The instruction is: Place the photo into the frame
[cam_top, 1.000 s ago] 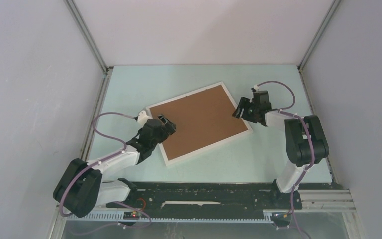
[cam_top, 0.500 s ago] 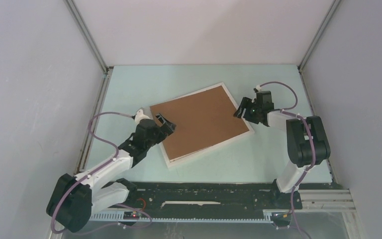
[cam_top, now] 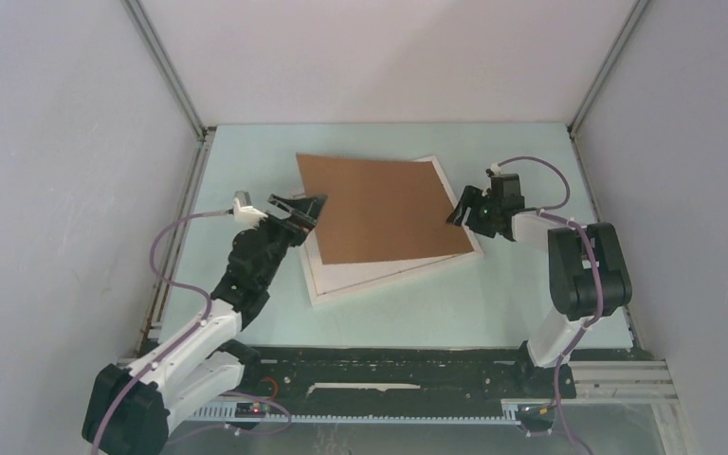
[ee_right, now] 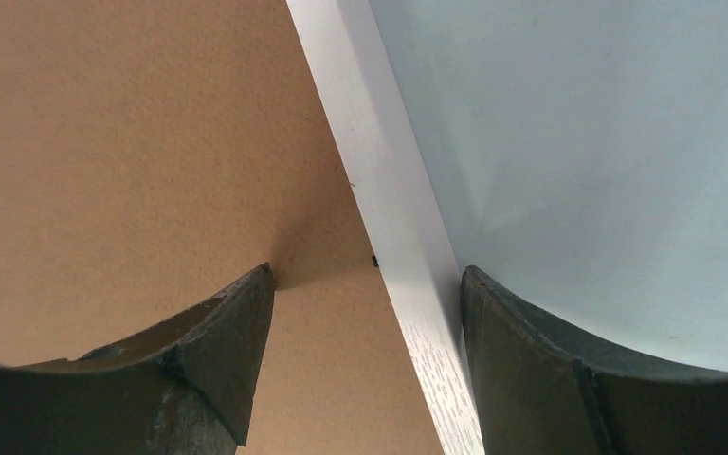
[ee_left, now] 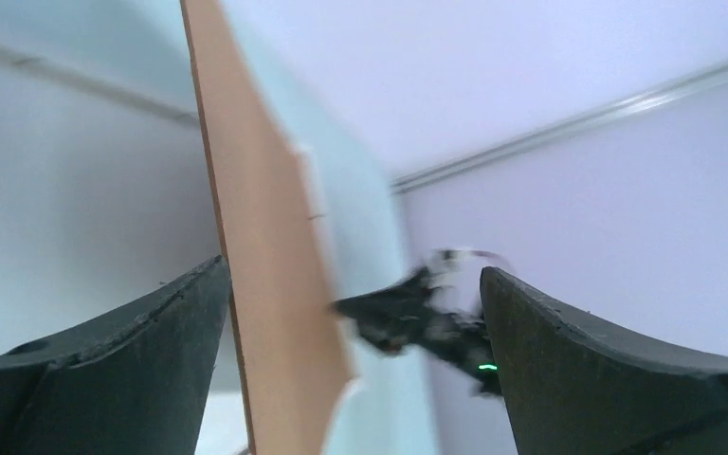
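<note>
**One side of the backing board is now lifted off the frame**

On the pale green table [cam_top: 531,303], the brown backing board [cam_top: 389,209] is the big change for you. A second ago it lay flat inside the frame; now its left side is raised, while its right corner stays down. The frame [cam_top: 370,284] lies flat in the middle of the table, in the same place as before. Its near-left part is uncovered and shows white.

Your left gripper [cam_top: 296,205] has gone up and away from you together with the board. Its fingers are spread wide, not clenched. In the left wrist view the board's edge stands between them, close against one finger [ee_left: 133,360], so I judge the board is levered up, not pinched.

Your right gripper [cam_top: 464,207] has hardly moved. Its fingers are also apart: one tip rests on the board near the right corner, the other is beyond the white rail, over the table.

The photo I cannot find for sure in any view. The white under the board may be it, or only the frame. I think the opening is nearly done, and the photo comes next.
</note>
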